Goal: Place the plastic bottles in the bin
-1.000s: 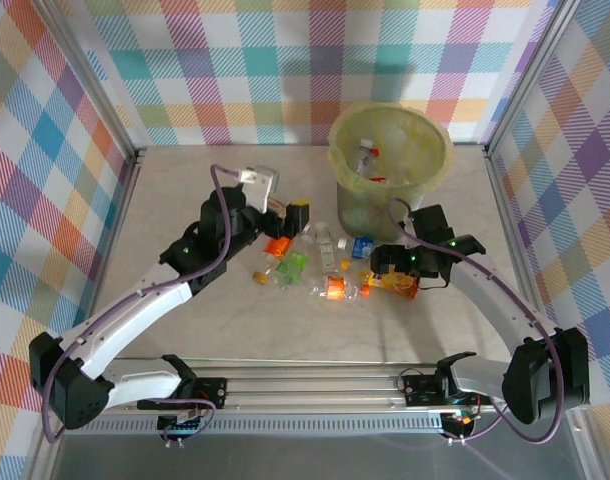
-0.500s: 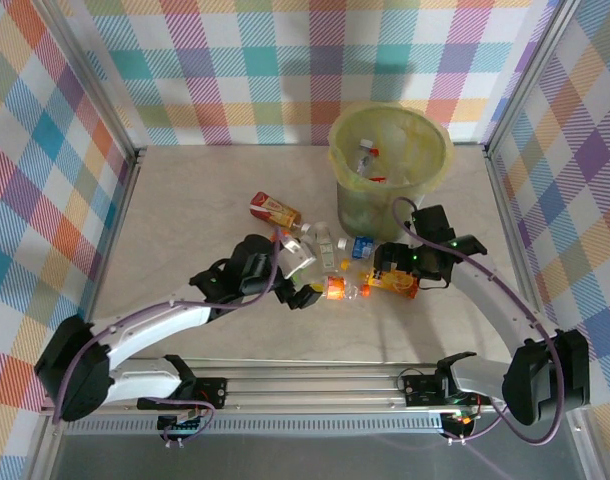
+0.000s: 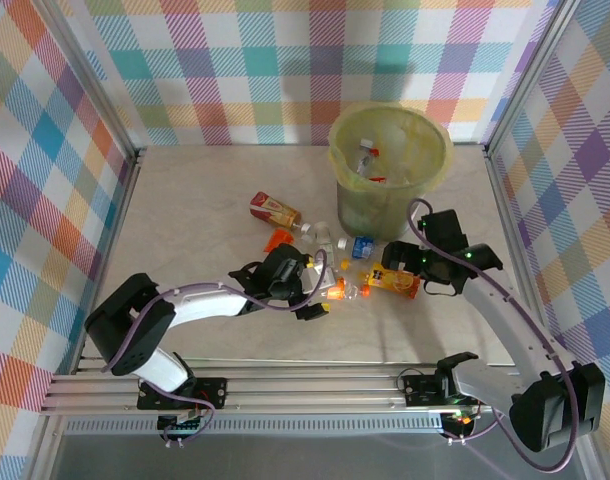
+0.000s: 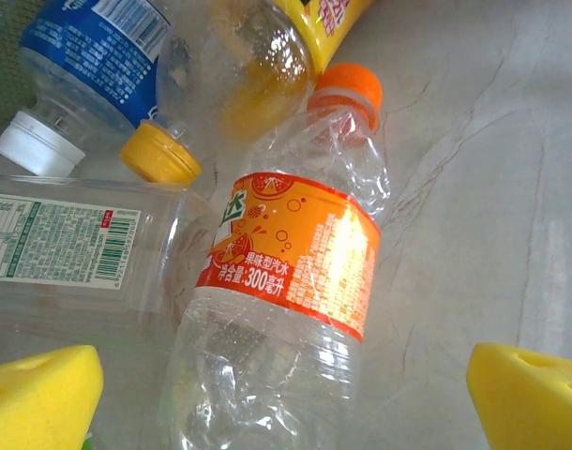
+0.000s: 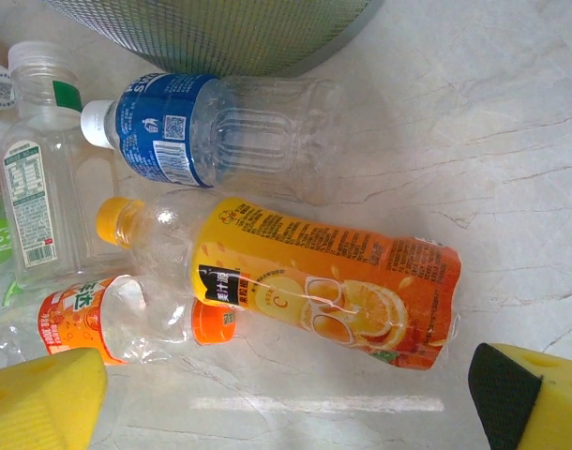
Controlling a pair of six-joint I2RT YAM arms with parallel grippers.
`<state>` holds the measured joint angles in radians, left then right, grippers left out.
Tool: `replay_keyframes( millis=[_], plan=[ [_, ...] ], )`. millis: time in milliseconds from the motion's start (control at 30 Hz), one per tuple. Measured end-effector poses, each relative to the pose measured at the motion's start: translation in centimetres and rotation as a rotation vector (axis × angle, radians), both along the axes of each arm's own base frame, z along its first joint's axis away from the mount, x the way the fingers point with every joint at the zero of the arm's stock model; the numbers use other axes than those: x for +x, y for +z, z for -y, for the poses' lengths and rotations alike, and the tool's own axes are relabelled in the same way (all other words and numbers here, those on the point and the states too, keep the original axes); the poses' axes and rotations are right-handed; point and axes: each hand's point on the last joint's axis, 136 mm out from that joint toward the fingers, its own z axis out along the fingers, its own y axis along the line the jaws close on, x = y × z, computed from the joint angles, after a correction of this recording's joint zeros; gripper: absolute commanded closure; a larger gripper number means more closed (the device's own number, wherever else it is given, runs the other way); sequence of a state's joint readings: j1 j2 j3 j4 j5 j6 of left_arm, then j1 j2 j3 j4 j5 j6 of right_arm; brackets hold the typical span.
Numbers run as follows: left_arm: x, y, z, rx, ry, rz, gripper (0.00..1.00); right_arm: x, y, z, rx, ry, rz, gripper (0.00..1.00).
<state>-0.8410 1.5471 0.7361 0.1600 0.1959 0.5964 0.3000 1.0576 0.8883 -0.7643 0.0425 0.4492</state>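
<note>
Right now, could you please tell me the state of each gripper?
Left gripper: open, empty, pointed at the orange-label bottle.
Right gripper: open, empty, pointed at the yellow-label bottle.

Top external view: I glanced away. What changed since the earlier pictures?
The left gripper swung from the pile's far side to its near side, now open over the orange-label bottle. Nothing grasped. The right gripper stayed open over the yellow-label bottle; the bin unmoved.

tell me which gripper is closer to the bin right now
Right. The right gripper sits just in front of the base of the bin, over the yellow-labelled bottle; the left gripper is farther off to the near left, over the orange-labelled bottle.
</note>
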Motion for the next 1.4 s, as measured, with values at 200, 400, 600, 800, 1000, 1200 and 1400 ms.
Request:
replay_keyframes(
  millis=[200, 400, 600, 800, 1000, 1200, 1400],
  plan=[
    [0.0, -0.2, 0.9, 0.027, -0.029, 0.037, 0.00, 0.1, 0.4, 0.0, 0.004, -0.008, 0.003, 0.00],
    [-0.1, -1.1, 1.2, 0.070, -0.039, 0.054, 0.00, 0.1, 0.6, 0.0, 0.009, -0.010, 0.006, 0.00],
    [-1.0, -1.0, 2.0, 0.097, -0.070, 0.070, 0.07, 0.1, 0.7, 0.0, 0.013, -0.013, 0.013, 0.00],
    [-2.4, -1.6, 2.1, 0.134, -0.096, 0.050, 0.10, 0.0, 1.3, 0.0, 0.024, -0.020, 0.032, 0.00],
    [-2.6, -1.9, 1.8, 0.152, -0.085, 0.033, 0.15, 0.0, 1.3, 0.0, 0.028, -0.027, 0.030, 0.00],
    [-1.6, -2.9, 2.2, 0.184, -0.056, 0.034, 0.15, 0.0, 1.3, 0.0, 0.033, -0.034, 0.029, 0.00],
    [-1.3, -4.7, 1.9, 0.233, -0.041, 0.021, 0.18, -0.1, 1.3, 0.0, 0.033, -0.035, 0.030, 0.00]
  ],
)
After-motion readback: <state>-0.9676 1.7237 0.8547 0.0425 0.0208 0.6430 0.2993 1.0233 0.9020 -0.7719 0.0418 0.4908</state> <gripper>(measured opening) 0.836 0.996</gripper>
